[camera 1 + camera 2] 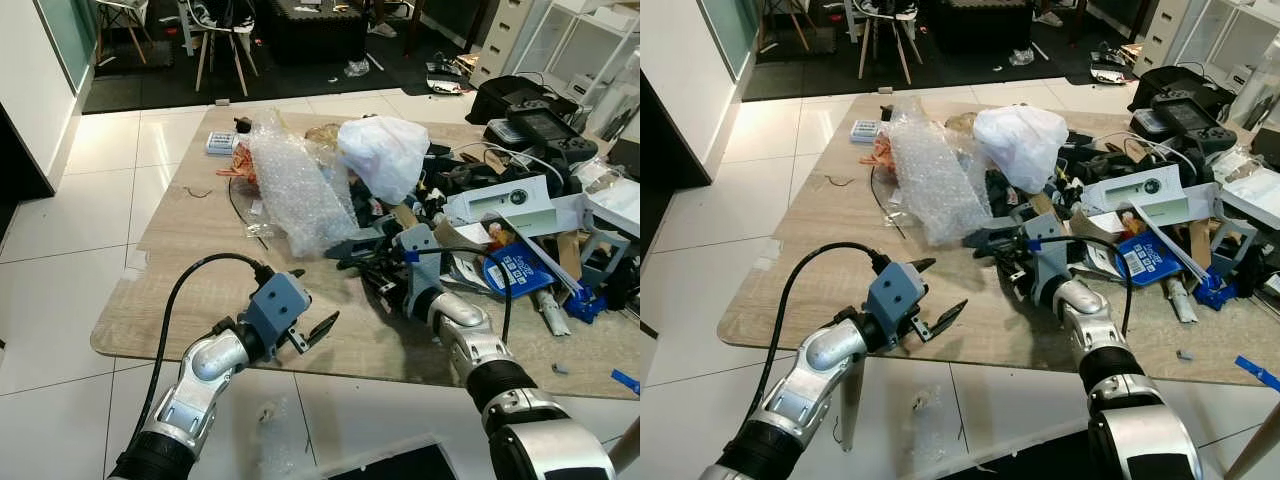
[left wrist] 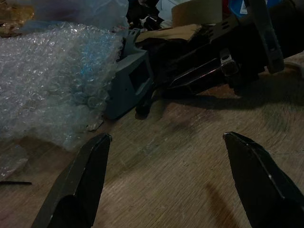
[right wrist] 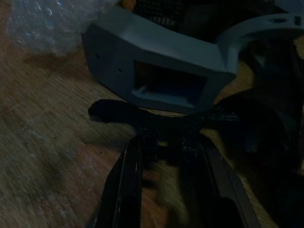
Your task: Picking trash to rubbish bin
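On the wooden table (image 1: 190, 290), heaped with bubble wrap (image 1: 292, 190) and a white bag (image 1: 385, 152), the left gripper (image 1: 312, 318) hovered with fingers apart, while the right gripper (image 3: 164, 142), dim and half-hidden among clutter, clamped a black strip (image 3: 142, 118) beside a grey housing (image 3: 156, 61).

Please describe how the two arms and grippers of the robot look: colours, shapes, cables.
Both arms are silver metal with black ribbed sections. Each wrist carries a blue-grey box. The left gripper has two long, black, pointed fingers; the right gripper looks the same. A black cable loops along each arm.
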You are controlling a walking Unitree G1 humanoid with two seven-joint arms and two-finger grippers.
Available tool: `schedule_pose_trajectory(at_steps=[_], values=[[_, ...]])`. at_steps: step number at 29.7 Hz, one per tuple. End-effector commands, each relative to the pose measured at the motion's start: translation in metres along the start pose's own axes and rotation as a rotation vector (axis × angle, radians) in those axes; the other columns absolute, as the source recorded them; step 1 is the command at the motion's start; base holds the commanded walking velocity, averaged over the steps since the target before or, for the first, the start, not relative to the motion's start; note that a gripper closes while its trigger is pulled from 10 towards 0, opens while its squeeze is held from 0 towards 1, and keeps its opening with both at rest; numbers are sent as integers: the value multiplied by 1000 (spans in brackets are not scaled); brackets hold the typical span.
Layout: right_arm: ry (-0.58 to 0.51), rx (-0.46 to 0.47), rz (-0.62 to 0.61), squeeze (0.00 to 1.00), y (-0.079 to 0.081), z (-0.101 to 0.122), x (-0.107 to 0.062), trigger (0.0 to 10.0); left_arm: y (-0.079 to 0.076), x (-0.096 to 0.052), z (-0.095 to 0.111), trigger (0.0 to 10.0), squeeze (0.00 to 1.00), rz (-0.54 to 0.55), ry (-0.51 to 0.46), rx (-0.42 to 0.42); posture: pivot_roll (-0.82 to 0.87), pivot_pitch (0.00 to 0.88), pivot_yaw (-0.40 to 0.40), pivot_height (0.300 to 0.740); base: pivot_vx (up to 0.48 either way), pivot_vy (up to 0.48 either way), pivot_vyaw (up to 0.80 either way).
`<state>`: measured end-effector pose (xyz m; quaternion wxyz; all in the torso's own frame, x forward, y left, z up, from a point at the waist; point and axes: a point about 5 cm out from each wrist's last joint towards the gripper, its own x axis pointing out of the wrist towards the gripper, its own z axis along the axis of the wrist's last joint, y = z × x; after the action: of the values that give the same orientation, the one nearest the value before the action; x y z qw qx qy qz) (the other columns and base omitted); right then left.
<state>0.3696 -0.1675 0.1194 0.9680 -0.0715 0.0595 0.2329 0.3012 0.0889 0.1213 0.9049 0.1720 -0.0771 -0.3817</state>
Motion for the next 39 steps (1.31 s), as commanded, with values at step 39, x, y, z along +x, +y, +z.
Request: schedule_pose_trajectory(at_steps=[39], values=[[-370,79,-109,0,43,56,-55,0,8,-6,6,10000,0,93,-37,-13,-111,97,-19,740,0,0,0]])
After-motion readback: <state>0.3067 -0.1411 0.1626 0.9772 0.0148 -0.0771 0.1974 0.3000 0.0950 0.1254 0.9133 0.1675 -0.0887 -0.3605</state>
